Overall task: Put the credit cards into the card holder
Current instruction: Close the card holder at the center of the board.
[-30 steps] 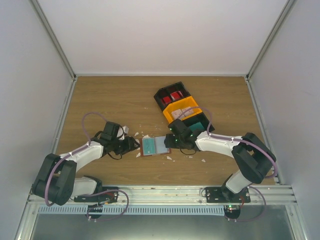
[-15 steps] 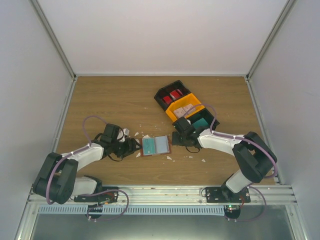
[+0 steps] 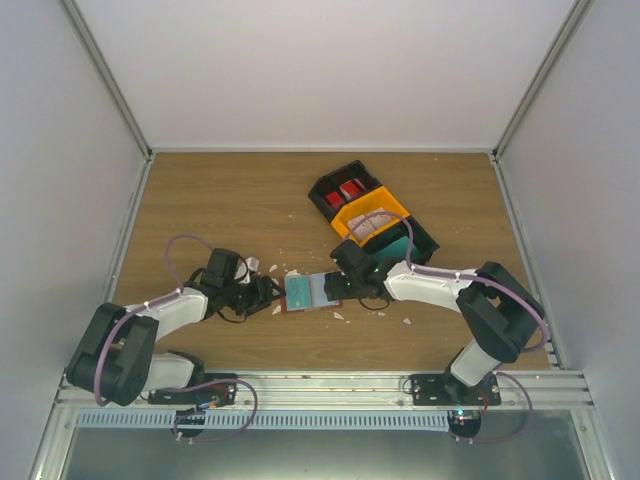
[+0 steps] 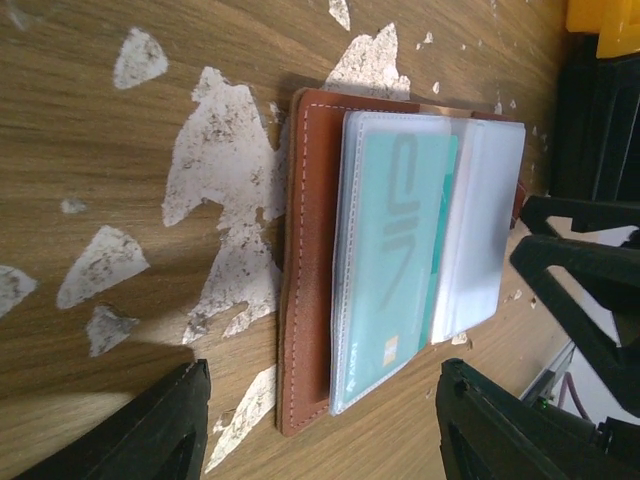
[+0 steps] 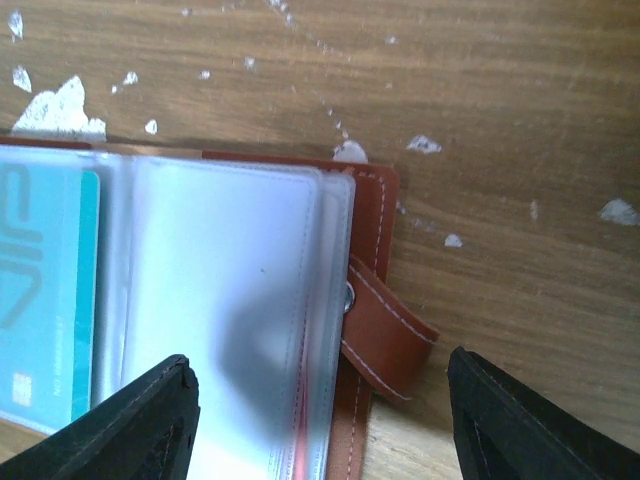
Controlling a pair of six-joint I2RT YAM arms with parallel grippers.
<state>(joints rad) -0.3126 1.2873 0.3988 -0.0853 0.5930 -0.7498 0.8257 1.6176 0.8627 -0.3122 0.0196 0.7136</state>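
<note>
**Legend.** Teal credit card, lying in the open card holder. Large pale letters run lengthwise along the card face and appear to read "VIP". In the left wrist view they are turned on their side, reading from 6 o'clock toward 12 o'clock. Beside a small pale chip emblem at the card's 6 o'clock end runs a line of fine print, too small to read. The right wrist view shows only part of the large lettering, at 9 o'clock. In the top view the lettering cannot be read.
</note>
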